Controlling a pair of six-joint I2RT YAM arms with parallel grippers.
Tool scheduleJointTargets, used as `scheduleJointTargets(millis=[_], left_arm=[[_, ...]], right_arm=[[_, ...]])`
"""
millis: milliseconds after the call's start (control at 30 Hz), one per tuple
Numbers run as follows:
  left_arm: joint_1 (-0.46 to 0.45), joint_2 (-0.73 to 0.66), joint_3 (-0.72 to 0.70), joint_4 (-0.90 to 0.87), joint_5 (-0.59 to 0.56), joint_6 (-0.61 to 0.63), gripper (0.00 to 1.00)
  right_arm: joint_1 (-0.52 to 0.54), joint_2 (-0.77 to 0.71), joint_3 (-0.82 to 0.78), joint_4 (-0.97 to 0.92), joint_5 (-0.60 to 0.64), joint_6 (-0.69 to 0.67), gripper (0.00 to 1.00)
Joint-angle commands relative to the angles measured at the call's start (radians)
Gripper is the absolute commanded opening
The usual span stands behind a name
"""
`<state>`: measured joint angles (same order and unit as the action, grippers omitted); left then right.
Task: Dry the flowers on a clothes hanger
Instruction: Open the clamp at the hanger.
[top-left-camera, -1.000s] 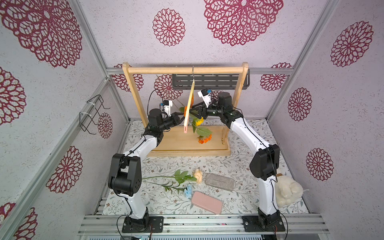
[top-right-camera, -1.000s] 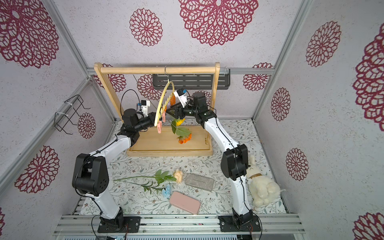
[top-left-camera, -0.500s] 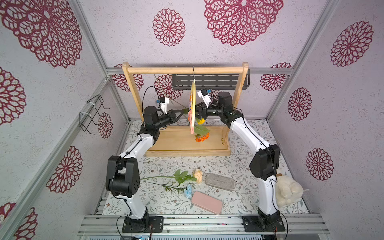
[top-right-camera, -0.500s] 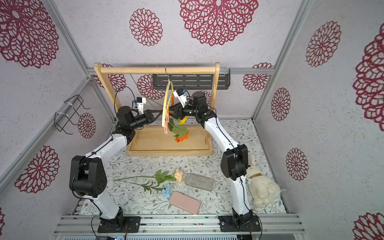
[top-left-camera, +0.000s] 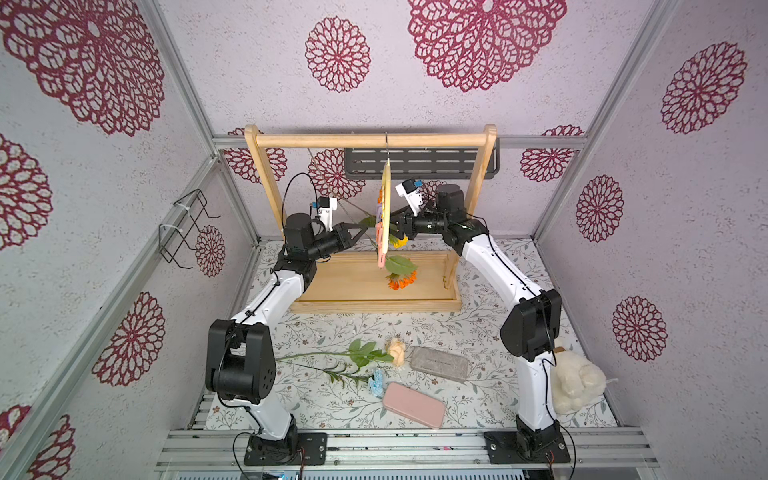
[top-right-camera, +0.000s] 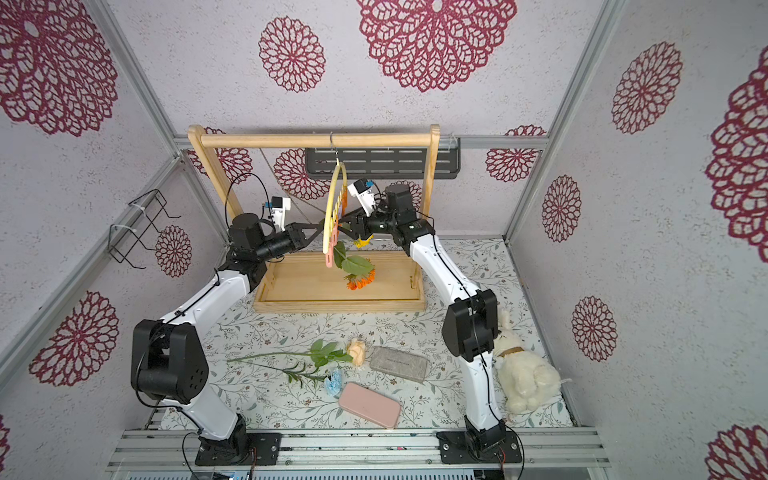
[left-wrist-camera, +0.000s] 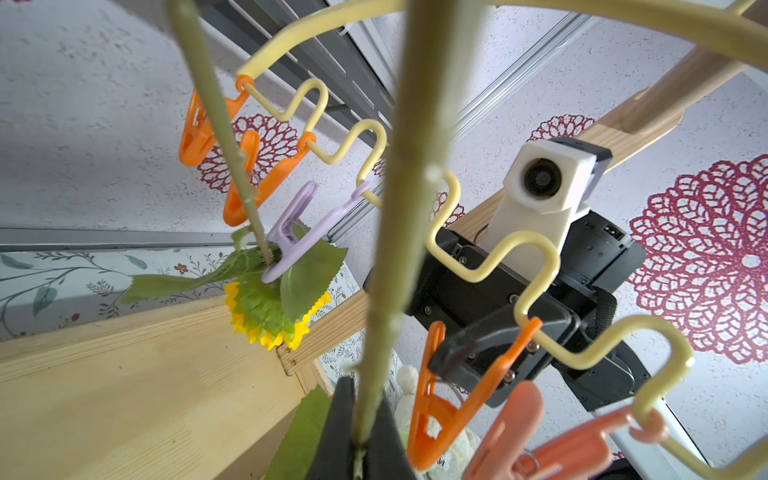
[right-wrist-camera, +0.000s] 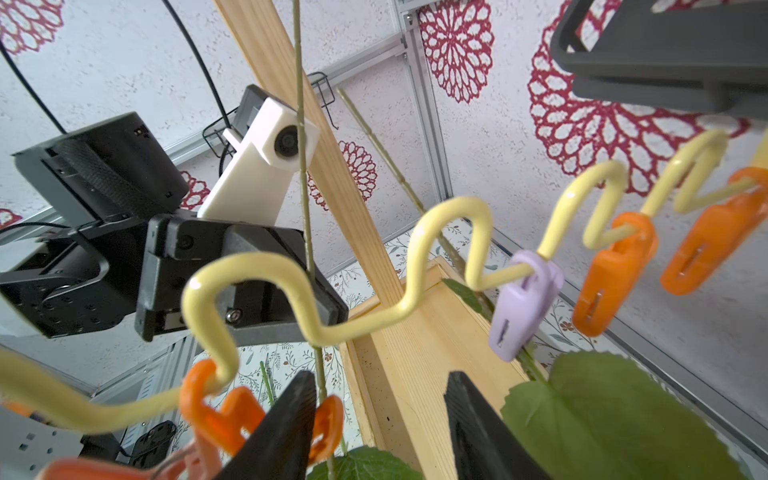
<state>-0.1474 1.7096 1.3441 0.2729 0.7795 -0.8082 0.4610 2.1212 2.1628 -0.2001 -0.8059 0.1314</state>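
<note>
Beside the clothes hanger (right-wrist-camera: 453, 207), left tool (left-wrist-camera: 360, 440) clenched on steep, bloom-down daisy stem (left-wrist-camera: 399, 208); right tool (right-wrist-camera: 380, 376) parted.

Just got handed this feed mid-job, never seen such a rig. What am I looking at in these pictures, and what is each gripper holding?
Two white robot arms, each ending in a two-finger gripper, work at a wooden rack. Both top views look down on the scene; each wrist view comes from a camera on one arm. The clothes hanger hangs from the rack, with the sunflower pinched in a lilac clip. The left gripper is shut on the stem of the orange bloom. The right gripper is open, one finger by an orange clip. On the table lie the rose, the blue bloom, a grey case, a pink case and a plush toy.
</note>
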Motion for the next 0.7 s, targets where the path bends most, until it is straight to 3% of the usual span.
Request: scheduleJointTargets(millis=[0, 367, 667], left_arm=[[0.004, -0.051, -0.018, -0.004, -0.007, 0.027, 0.00], [0.003, -0.059, -0.013, -0.011, 0.001, 0.023, 0.00], [0.003, -0.076, -0.031, -0.012, 0.003, 0.033, 0.00]], right_arm=[[-0.016, -0.069, -0.014, -0.024, 0.047, -0.003, 0.52], [-0.028, -0.199, -0.210, 0.146, 0.054, 0.027, 0.51], [-0.029, -0.272, -0.337, 0.230, 0.137, 0.044, 0.53]])
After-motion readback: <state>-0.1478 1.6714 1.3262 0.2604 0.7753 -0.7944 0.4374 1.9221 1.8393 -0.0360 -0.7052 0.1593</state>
